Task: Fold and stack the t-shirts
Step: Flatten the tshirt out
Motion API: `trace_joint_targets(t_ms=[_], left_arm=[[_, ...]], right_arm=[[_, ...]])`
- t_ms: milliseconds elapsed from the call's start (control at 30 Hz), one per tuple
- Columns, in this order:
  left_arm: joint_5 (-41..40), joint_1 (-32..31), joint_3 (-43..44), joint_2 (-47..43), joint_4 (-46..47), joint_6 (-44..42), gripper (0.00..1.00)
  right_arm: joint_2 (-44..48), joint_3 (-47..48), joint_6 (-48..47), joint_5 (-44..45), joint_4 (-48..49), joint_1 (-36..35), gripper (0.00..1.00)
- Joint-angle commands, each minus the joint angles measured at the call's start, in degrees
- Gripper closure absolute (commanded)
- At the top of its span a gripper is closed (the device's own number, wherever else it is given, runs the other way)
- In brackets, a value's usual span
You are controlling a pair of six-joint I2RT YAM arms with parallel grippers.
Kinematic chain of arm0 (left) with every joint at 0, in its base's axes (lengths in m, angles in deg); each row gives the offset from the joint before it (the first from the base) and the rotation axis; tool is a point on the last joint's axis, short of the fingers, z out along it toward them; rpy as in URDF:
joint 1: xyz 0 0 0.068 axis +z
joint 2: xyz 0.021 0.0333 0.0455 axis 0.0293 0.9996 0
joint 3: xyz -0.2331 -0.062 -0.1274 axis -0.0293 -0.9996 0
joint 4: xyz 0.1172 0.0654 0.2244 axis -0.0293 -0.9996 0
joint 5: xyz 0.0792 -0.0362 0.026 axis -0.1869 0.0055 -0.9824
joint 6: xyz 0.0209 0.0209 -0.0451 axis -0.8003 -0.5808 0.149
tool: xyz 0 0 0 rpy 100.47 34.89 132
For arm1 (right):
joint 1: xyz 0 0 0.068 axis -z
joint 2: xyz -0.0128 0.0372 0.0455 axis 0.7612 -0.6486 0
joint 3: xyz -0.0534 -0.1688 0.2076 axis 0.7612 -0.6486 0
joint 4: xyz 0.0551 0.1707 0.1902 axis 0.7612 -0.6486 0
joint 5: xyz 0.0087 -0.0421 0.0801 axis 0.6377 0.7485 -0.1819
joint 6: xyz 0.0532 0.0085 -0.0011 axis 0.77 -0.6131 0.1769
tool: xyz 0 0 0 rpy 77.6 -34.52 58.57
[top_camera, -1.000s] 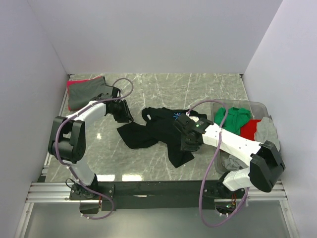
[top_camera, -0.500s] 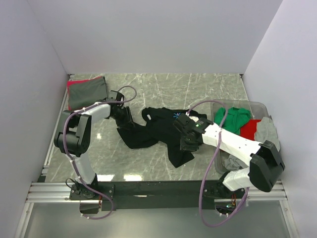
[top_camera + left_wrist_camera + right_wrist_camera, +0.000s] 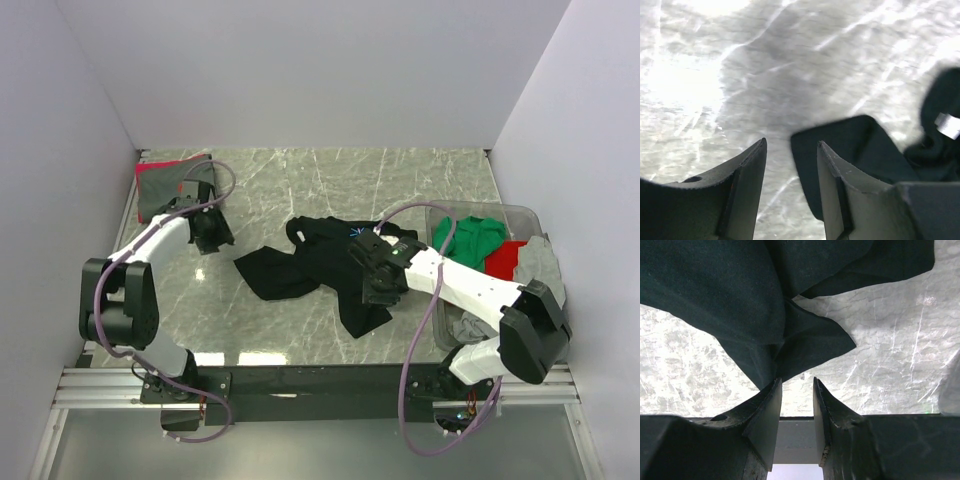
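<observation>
black t-shirt (image 3: 300, 262): matt soft cloth, crumpled. table (image 3: 330, 180): glossy marble-look top, glare patches lower left. bin (image 3: 518, 209) at right: clear smooth plastic. folded grey shirt (image 3: 172, 188) upper left: matt cloth. right arm (image 3: 470, 285): smooth white shell, slight sheen.

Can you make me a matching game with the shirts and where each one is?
Things:
1. black shirt
2. green shirt
3. folded grey shirt

Places:
A. in the bin
B. far left corner of the table
C. crumpled in the middle of the table

Pairs: 1-C, 2-A, 3-B
</observation>
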Motion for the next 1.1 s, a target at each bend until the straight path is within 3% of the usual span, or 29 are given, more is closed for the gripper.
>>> trace_joint_targets(t_ms=[0, 233, 900, 933, 1067], left_arm=[[-0.24, 0.70, -2.50, 1.23, -0.26, -0.28, 0.50], [5.13, 0.79, -3.39, 3.43, 3.34, -0.28, 0.53], [8.56, 0.44, -4.88, 8.09, 6.33, -2.03, 0.57], [9.00, 0.35, -4.97, 8.26, 6.59, -2.12, 0.57], [12.51, 0.09, -5.84, 8.97, 8.17, -2.12, 0.61]], right_arm=[[-0.72, 2.65, -0.10, 0.50, 0.53, 0.26, 0.61], [-0.11, 2.04, 0.25, 0.58, 0.61, 0.17, 0.61], [1.13, 0.99, 2.01, 0.93, -0.26, 0.17, 0.60], [1.21, 0.46, 2.27, 1.37, -0.35, 0.17, 0.55], [3.32, -1.38, 3.77, 1.81, -0.53, 0.35, 0.50]])
